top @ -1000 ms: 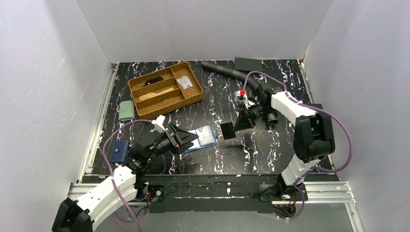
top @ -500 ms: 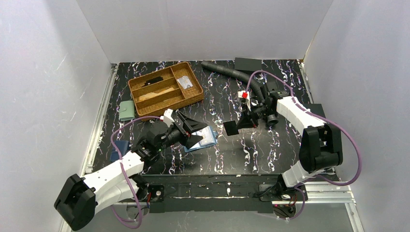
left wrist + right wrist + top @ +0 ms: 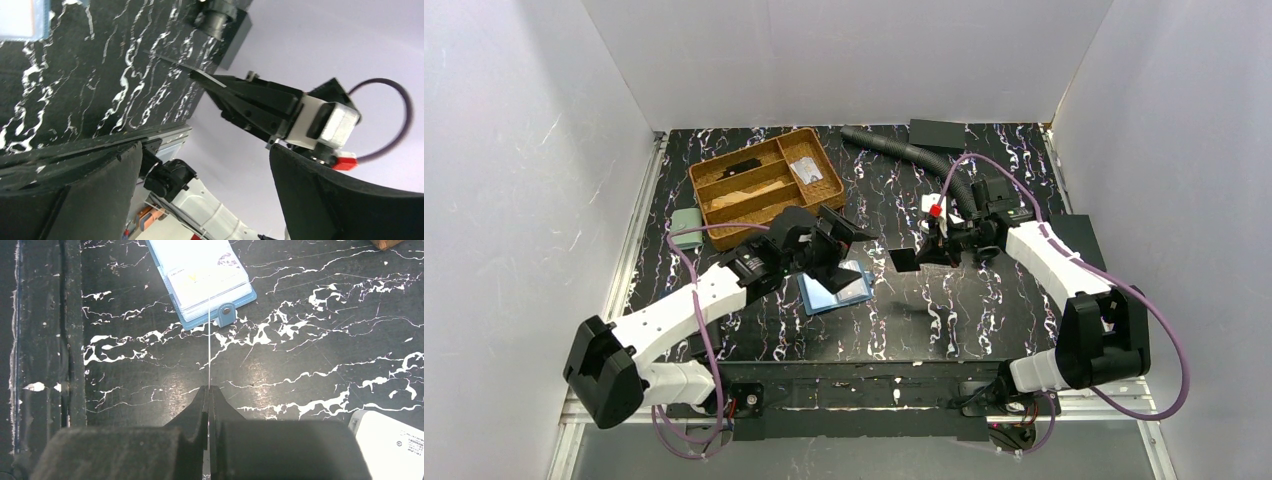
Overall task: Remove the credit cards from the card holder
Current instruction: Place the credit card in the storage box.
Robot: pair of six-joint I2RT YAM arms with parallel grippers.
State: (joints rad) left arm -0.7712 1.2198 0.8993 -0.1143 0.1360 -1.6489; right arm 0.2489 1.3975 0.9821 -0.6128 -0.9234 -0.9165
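Observation:
The card holder (image 3: 836,292) lies open on the black marbled table, teal with a pale card in its top slot and a small snap tab; the right wrist view shows it as the card holder (image 3: 202,277). My right gripper (image 3: 921,256) is shut on a credit card (image 3: 902,260), held above the table to the right of the holder. The right wrist view shows that card (image 3: 208,340) edge-on as a thin line running out from the right gripper (image 3: 208,388). My left gripper (image 3: 829,248) hovers open over the holder's far edge, facing the held card (image 3: 170,59). Nothing lies between the left gripper's (image 3: 205,170) fingers.
A wicker tray (image 3: 764,185) with compartments stands at the back left, with a pale green pouch (image 3: 687,228) to its left. A black corrugated hose (image 3: 904,150) runs along the back. A black box (image 3: 390,440) lies beside the right arm.
My left arm has swung from the near left up and right, over the card holder, toward the right gripper. The right gripper with its card has shifted slightly and stayed shut.

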